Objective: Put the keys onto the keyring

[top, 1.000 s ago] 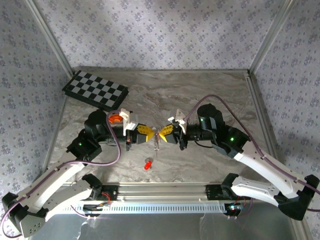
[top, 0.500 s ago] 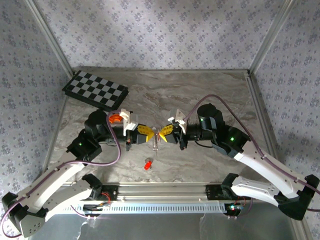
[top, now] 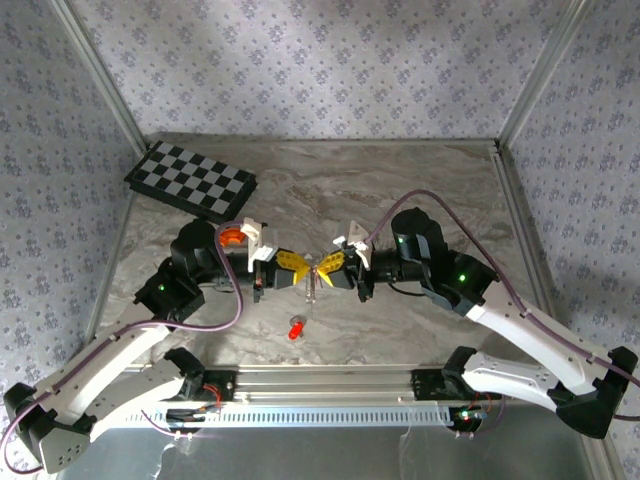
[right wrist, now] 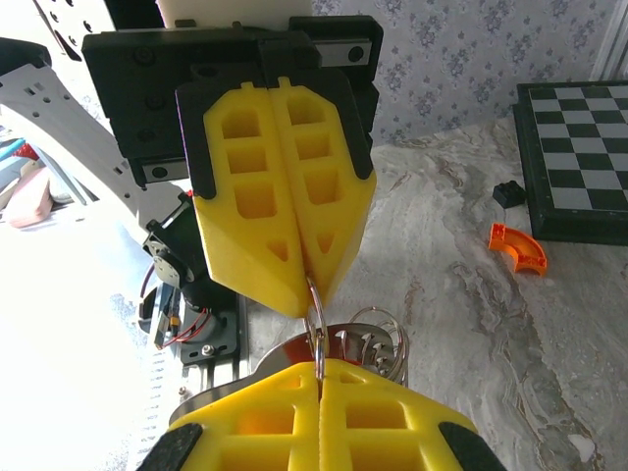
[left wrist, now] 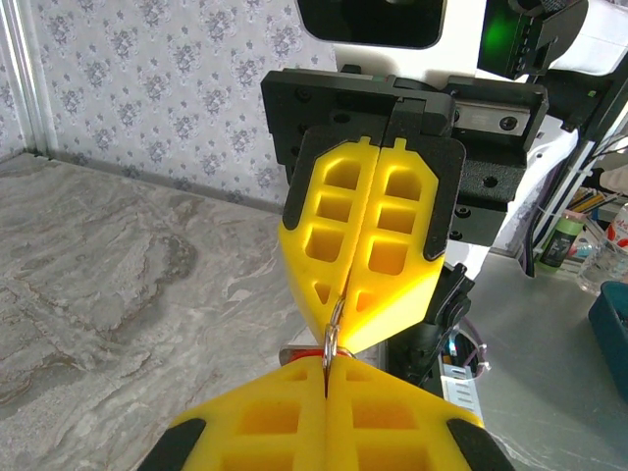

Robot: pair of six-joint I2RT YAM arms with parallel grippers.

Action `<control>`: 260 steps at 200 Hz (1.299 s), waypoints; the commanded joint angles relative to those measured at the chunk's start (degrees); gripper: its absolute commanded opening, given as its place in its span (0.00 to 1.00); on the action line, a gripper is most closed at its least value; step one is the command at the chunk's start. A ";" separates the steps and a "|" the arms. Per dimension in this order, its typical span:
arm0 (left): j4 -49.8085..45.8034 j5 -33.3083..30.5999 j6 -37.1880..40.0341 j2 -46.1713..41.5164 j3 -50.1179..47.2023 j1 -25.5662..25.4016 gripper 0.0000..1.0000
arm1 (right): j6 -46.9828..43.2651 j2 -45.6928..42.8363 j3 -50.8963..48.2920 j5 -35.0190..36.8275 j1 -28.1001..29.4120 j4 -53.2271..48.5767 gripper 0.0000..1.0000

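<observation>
Yellow-padded pincers are meeting tip to tip over the middle of the desk; the left pincer is clamping fully shut on a thin wire of the keyring, and the right pincer is biting the same wire from the opp. side, also fully shut. The keyring is therefore hanging in the air betw. the two, its silvery bulk dangling just below the tips, apparently clear of the desk.

One red-headed key is lying loose on the desk, nearer than the pincers and slightly left, well apart from the ring. In the right wrist view a reddish bit is showing just under the held wire; can't tell whether that's a key already threaded.

Risks, as I'm judging them:
- Both arms are sharing one thin wire, so any pull or twist out of sync prob. slips it from the soft pads, and the ring drops, maybe knocking the loose key.
- Neither pincer is free for that key; once one lets go, the ring is likely swinging or rotating in the single grip.
- Tips are nearly touching, so a small misstep is bumping pad into pad.
</observation>
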 commanded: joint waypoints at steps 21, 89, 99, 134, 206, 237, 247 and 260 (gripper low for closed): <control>-1.81 1.71 2.64 0.63 3.70 -0.62 0.00 | -1.62 -0.24 2.57 -0.26 0.91 0.01 0.00; -8.62 2.50 6.66 1.94 6.66 -0.75 0.00 | -3.01 -0.11 3.27 0.65 1.52 -1.85 0.00; -9.94 2.46 7.33 2.16 7.15 -0.73 0.00 | -3.23 -0.11 3.33 0.87 1.69 -2.12 0.00; -14.41 2.36 10.40 3.50 9.40 -0.68 0.00 | -3.99 0.16 3.53 1.88 2.31 -3.14 0.00; -19.91 2.00 13.96 5.31 12.54 -0.82 0.00 | -5.26 0.69 4.32 4.17 3.81 -5.42 0.00; -21.04 1.71 14.60 5.55 13.02 -0.88 0.00 | -5.87 0.90 4.57 5.49 4.48 -6.43 0.00; -21.59 1.42 15.12 5.71 13.38 -0.97 0.00 | -5.88 1.00 4.67 5.75 4.76 -6.60 0.00; -23.06 0.96 16.09 6.00 14.15 -1.19 0.00 | -6.21 1.26 4.98 6.17 5.04 -7.03 0.00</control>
